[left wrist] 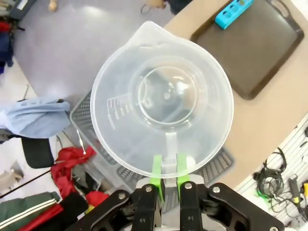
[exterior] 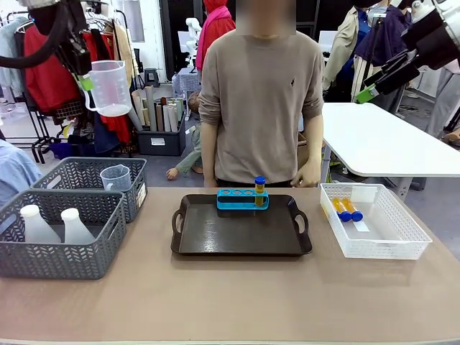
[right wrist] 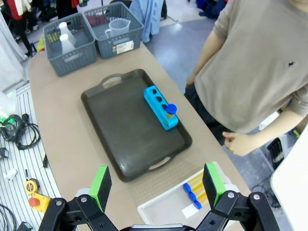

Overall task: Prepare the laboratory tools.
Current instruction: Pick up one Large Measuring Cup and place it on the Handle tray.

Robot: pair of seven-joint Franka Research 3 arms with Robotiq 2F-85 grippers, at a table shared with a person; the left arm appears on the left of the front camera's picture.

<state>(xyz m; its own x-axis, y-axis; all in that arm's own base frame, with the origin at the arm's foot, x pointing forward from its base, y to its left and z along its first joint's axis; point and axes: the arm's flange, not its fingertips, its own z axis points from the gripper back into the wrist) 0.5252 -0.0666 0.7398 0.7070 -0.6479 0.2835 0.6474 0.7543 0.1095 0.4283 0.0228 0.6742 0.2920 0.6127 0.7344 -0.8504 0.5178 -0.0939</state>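
Left pincer (exterior: 85, 80): my arm raised high at far left, fingers clamped on the handle of the clear beaker (exterior: 109, 88); it stands upright, mouth up, spout away from my fingers.
Grey baskets (exterior: 65, 259): two white flasks (exterior: 36, 224); second beaker (exterior: 116, 177), partly hidden.
Tray (exterior: 215, 241): blue rack (exterior: 237, 200), one amber tube (exterior: 259, 188) upright at its right end.
White basket (exterior: 392, 237): three tubes (exterior: 346, 209) lying flat, caps toward me.
Right pincer (exterior: 374, 85): raised upper right, my jaws wide apart, empty.

The beaker (exterior: 108, 88) is clear, the two baskets (exterior: 54, 262) grey with a chevron weave, the flasks (exterior: 36, 224) translucent white, the rack (exterior: 242, 199) bright blue, the tube (exterior: 259, 190) in it amber with a blue cap, the tray (exterior: 237, 233) dark brown, the mesh basket (exterior: 374, 250) white, and the table (exterior: 230, 302) tan.
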